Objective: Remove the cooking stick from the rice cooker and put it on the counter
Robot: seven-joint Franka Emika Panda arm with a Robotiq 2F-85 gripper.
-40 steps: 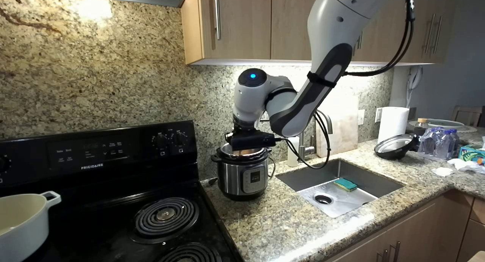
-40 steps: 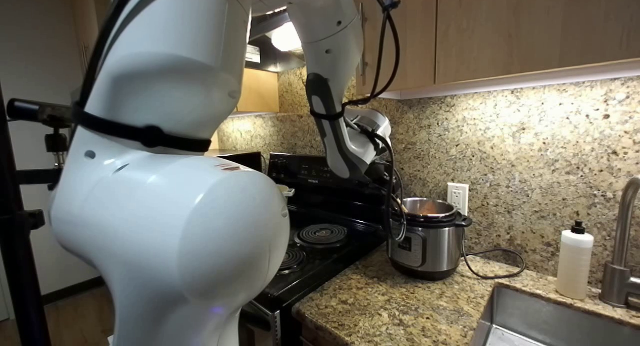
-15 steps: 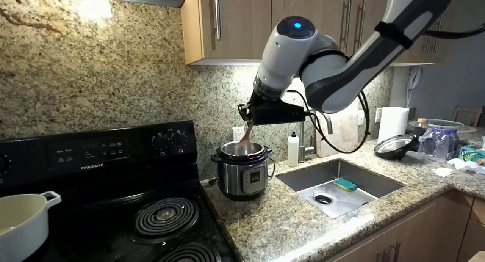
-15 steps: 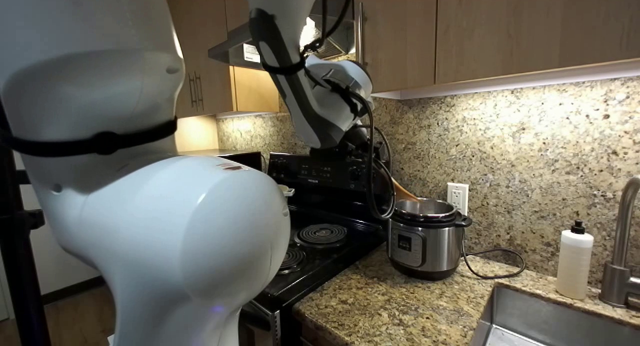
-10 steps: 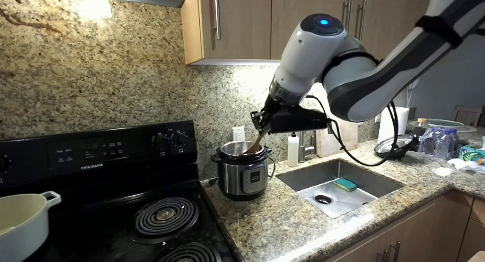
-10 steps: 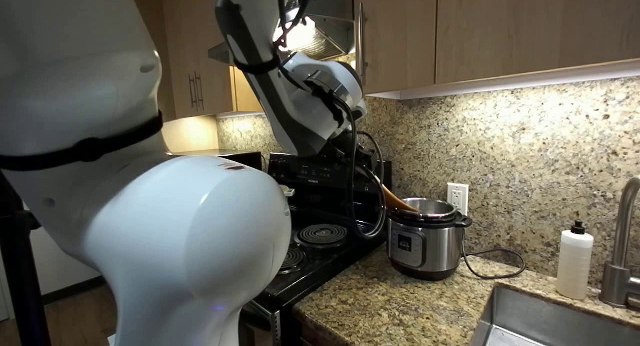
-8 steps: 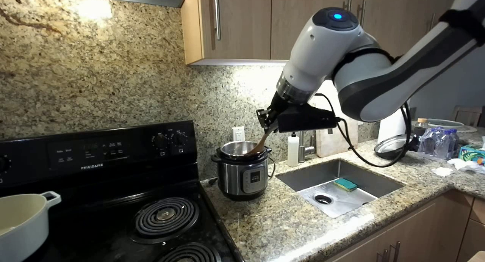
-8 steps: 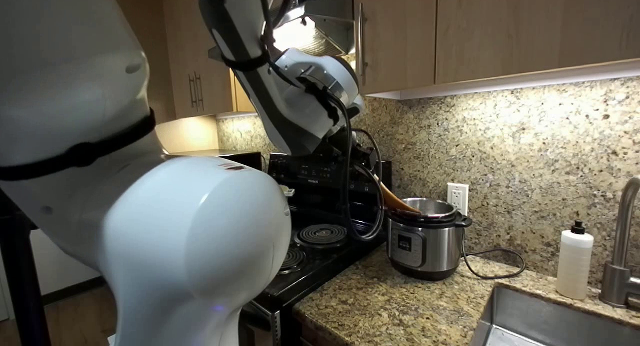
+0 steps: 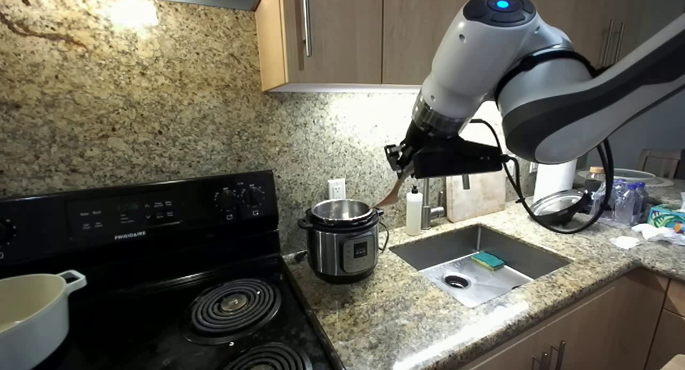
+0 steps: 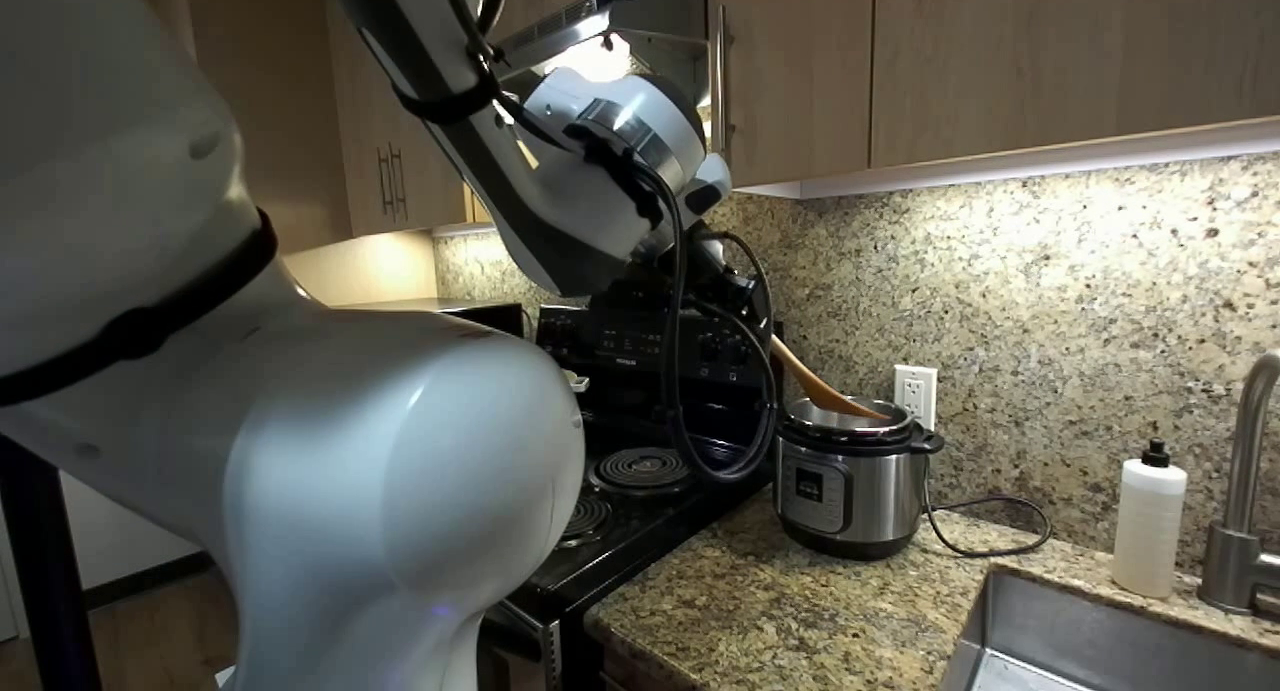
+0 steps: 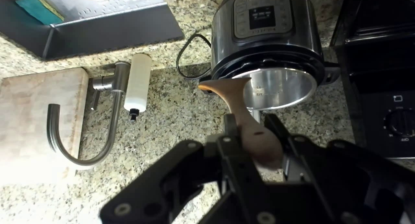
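Since the hand [image 11: 253, 123] is clamped on the cooking stick [image 10: 815, 383], fingers [image 11: 230, 124] either side of it, the whole game is the angle: the stick pokes out ahead of the hand, long axis slanting down toward the rice cooker [image 9: 337, 247], flared end lowest and right by the sink-side rim. Can't tell if it's actually touching there. Imo it has to clear that rim, then get tipped flatter before landing on the table [image 9: 385, 306] below, otherwise it'd probably go down end first. The cooker's open on top and you can see shiny inner wall with markings, but the bottom's hidden. Next over, the sink [image 9: 444, 247] has a green sponge [image 9: 488, 261] in it, and way off on the stove [image 9: 144, 306] there's a white pot [image 9: 37, 316], partly out of view, can't make out any contents.
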